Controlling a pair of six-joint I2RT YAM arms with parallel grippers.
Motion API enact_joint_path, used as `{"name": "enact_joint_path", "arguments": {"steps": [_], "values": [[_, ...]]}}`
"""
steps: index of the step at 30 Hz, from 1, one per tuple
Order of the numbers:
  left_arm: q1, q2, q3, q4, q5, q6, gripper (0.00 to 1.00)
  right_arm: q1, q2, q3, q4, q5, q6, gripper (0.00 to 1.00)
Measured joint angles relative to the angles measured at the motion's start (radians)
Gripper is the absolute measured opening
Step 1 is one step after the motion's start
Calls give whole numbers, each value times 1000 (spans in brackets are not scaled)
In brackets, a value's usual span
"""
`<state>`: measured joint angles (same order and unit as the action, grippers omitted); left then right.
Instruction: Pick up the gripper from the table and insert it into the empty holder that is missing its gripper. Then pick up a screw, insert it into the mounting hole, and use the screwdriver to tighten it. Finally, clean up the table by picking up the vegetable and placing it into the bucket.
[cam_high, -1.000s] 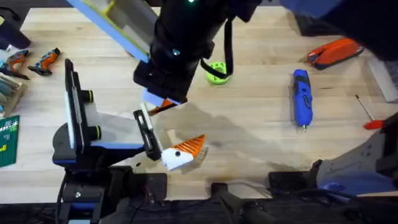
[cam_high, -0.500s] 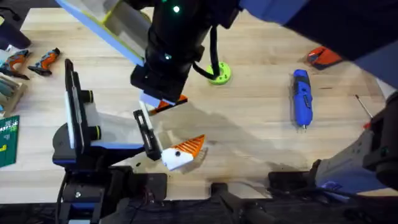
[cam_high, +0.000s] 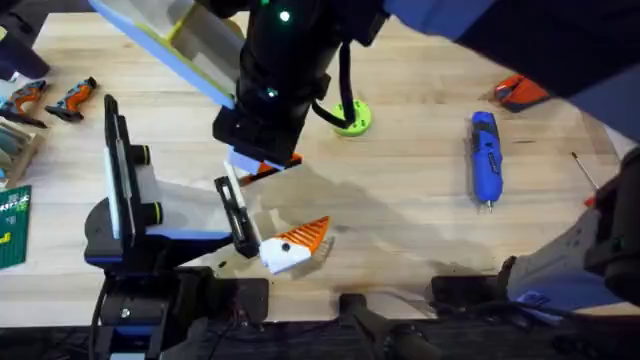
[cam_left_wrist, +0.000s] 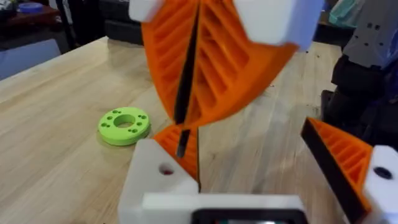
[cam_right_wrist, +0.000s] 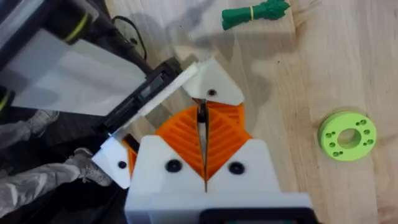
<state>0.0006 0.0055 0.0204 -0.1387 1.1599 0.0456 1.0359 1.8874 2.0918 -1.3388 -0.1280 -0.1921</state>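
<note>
Hanging over the pale, grained wooden surface (cam_high: 420, 230), the right tool (cam_right_wrist: 202, 121) has its two white fingers pressed together. Their orange ribbed pads are clamped on the screw, a small dark piece seen between the pads.

Just beneath that tool's tips is the white block (cam_right_wrist: 211, 87), angular, smooth plastic with one small round hole. It forms one finger base of the left tool (cam_left_wrist: 261, 162). The screw's lower tip sits right at the block's top edge; whether it has seated cannot be told.

The left tool stands wide. Across the gap from the white block is its other finger (cam_left_wrist: 345, 165), a ribbed orange wedge with a flat black face on a white base.

Beyond the right tool's tips lies the vegetable (cam_right_wrist: 255, 11), a slim dark-green toy with a bunched leafy end and a pale band round its middle. Off to one side of both tools, well apart, lies a lime-green disc (cam_high: 350, 118), flat and round, with a large centre hole ringed by small ones.

Farther out from the right tool lies a blue powered screwdriver (cam_high: 484, 155), rounded and glossy, with no lettering that can be read. Behind the left arm, a green card (cam_high: 12, 225) carries white print too small to read.
</note>
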Motion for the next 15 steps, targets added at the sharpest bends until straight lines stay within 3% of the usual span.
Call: {"name": "enact_joint_path", "arguments": {"steps": [15], "values": [[0,0,0,0,0,0,986,-24,9,22,-62,51,-4,6]]}}
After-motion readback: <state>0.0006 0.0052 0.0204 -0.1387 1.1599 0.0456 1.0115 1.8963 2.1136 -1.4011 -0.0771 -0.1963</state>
